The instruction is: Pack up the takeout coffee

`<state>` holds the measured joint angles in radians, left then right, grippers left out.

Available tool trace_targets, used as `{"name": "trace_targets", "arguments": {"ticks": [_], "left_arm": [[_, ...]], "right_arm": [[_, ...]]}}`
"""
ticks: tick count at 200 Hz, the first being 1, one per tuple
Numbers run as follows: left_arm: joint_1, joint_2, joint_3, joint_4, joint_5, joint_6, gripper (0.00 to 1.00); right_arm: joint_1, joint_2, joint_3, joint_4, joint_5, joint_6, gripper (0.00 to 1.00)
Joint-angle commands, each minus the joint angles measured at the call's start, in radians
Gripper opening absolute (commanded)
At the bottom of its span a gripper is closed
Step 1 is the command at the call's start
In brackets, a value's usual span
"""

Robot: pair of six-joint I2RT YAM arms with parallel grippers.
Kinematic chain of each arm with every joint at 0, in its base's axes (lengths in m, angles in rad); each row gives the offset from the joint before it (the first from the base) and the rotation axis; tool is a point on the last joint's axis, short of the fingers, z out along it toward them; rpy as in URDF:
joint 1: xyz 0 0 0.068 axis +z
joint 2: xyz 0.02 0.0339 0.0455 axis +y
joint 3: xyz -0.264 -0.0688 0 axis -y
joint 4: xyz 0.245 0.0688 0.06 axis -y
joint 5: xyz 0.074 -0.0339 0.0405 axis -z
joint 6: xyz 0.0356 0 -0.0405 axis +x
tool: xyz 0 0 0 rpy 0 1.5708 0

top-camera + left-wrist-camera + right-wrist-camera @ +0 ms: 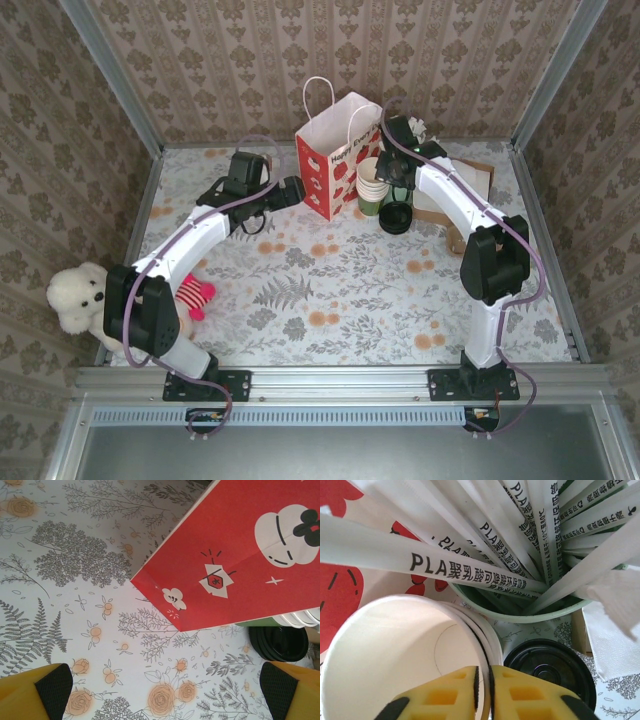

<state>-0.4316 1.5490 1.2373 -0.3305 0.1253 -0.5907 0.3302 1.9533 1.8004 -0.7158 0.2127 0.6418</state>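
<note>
The takeout coffee [395,217] shows its black lid [550,667] on the table, just right of the stack of cream paper cups [372,185]. My right gripper [483,672] is shut on the rim of the top cream cup [395,655], one finger inside and one outside. In the top view the right gripper [392,178] hangs over the cups. A mint-green cup of white stirrers [520,555] stands behind them. My left gripper [167,687] is open over the bare tablecloth, by the lower left corner of the red and white paper bag [240,555], with the black lid [278,642] beyond it.
The paper bag [330,165] stands upright at the back centre with its handles up. A brown box with white napkins [465,185] is at the back right. A white teddy bear [80,297] and a pink toy [195,293] lie at the left edge.
</note>
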Motion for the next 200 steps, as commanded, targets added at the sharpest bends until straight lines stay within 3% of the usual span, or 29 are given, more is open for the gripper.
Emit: {"name": "trace_targets", "arguments": {"ticks": [1, 44, 116, 156, 200], "left_arm": [[0.005, -0.017, 0.002, -0.003, 0.033, 0.024, 1.0], [0.01, -0.008, 0.008, -0.01, 0.077, 0.026, 1.0], [0.022, 0.009, 0.03, 0.0, 0.114, 0.025, 1.0], [0.036, 0.0, 0.039, -0.003, 0.127, 0.022, 1.0], [0.035, -0.02, -0.014, 0.066, 0.12, -0.065, 1.0]], "right_arm": [[0.006, -0.008, 0.035, -0.032, 0.035, -0.033, 0.11], [0.006, -0.028, 0.046, -0.033, 0.024, -0.051, 0.0], [0.007, -0.082, 0.038, 0.021, 0.022, -0.073, 0.0], [0.007, -0.191, -0.002, 0.048, 0.047, -0.098, 0.0], [0.032, -0.369, -0.129, 0.122, 0.062, -0.163, 0.0]]}}
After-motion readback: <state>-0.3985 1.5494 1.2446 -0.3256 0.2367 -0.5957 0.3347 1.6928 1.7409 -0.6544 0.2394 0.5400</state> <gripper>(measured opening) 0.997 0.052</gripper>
